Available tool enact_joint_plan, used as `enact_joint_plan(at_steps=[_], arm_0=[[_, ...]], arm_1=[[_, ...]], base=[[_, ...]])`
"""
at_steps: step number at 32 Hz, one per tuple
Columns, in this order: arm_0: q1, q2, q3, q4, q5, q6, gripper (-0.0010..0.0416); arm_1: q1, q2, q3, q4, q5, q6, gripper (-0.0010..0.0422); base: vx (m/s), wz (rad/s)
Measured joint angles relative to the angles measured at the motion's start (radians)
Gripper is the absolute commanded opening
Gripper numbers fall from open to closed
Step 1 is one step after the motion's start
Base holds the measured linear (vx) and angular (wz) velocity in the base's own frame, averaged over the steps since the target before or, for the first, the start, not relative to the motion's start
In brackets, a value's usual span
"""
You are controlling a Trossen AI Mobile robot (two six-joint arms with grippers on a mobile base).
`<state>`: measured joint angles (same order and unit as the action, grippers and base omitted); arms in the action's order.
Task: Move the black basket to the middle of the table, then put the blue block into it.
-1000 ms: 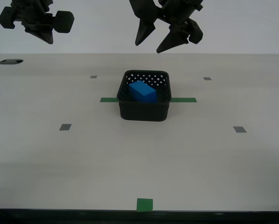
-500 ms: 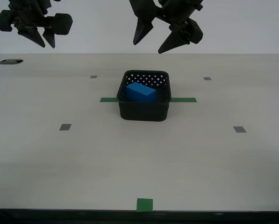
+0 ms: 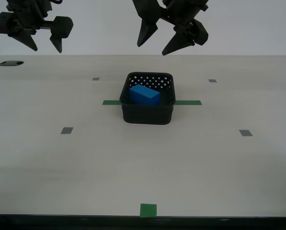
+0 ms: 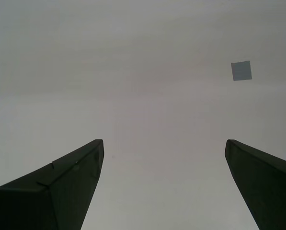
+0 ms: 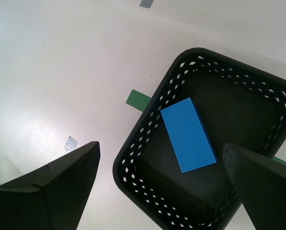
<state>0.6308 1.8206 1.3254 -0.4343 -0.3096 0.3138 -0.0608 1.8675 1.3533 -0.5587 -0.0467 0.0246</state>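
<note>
On the desk (image 3: 85, 163), mid-surface, the black basket (image 3: 148, 114) sat straddling the green tape strip (image 3: 187, 102), so it looked already parked at the centre mark. The blue block (image 3: 144, 94) lay flat inside it, on the floor of the basket, angled across and toward one perforated wall; the first wrist view showed the same, block (image 5: 188, 134) fully within the rim (image 5: 133, 143). My first hand (image 3: 167, 39) hung above and behind the basket, fingers spread wide apart, nothing between them, which fits a release over the basket. My second hand (image 3: 31, 34) hovered high off toward the exterior view's left, well apart from the basket, fingers also apart and empty; its wrist view showed only bare desk and one grey tape square (image 4: 241, 70), so it seemed parked out of the way. Judging from the layout, both parts of the task looked done; what remained was probably just clearing the arms. Little risk, since nothing was touching the basket.
</note>
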Motion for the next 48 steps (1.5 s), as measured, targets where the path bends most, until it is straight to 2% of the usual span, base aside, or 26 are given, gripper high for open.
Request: enact_joint_plan(at_steps=[48], arm_0=[[0.000,0.000,0.000,0.006,0.000,0.000,0.0351]], arm_1=[[0.000,0.000,0.000,0.007,0.000,0.000,0.0348]], base=[[0.000,0.000]])
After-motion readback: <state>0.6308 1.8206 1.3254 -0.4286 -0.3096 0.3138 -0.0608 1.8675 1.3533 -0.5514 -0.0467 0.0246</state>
